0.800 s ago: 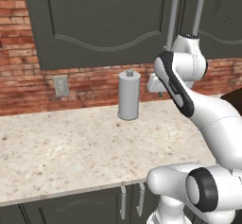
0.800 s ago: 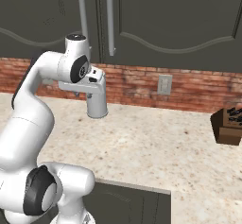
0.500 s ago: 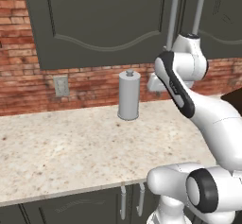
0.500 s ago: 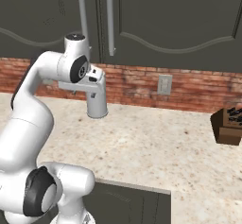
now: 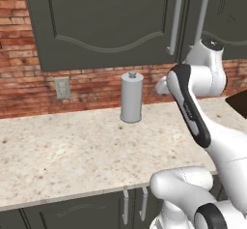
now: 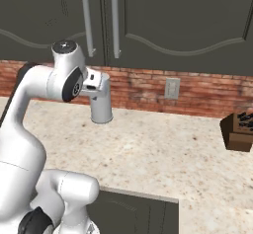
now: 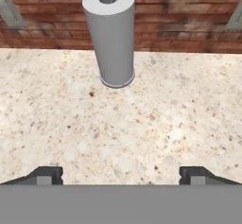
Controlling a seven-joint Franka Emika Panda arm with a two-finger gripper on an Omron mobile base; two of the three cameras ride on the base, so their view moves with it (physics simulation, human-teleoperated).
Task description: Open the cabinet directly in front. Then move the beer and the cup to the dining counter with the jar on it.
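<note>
From the left base view, the cabinet (image 5: 111, 25) hangs dark and closed over the brick wall, its two long grey bar handles (image 5: 176, 22) standing side by side at the right, just above the arm's white wrist. Below them on the beige speckled tabletop (image 5: 62, 150) a tall grey canister (image 5: 131, 97) with a knob top stands upright near the wall, and a wall outlet (image 5: 61, 88) sits to its left. Over to the right base view: the same cabinet doors (image 6: 163, 20) are shut, handles (image 6: 101, 23) meeting at the centre seam, and the arm's wrist sits in front of the canister (image 6: 101, 104), hiding part of it. A small brown box (image 6: 239, 129) rests at the far right of the tabletop, and an outlet (image 6: 172, 87) shows on the brick. In the hand view, the gripper (image 7: 121, 175) looks down across the tabletop (image 7: 156, 124) at the canister (image 7: 111, 34) standing well ahead; the jaws are spread wide apart with nothing between them.
</note>
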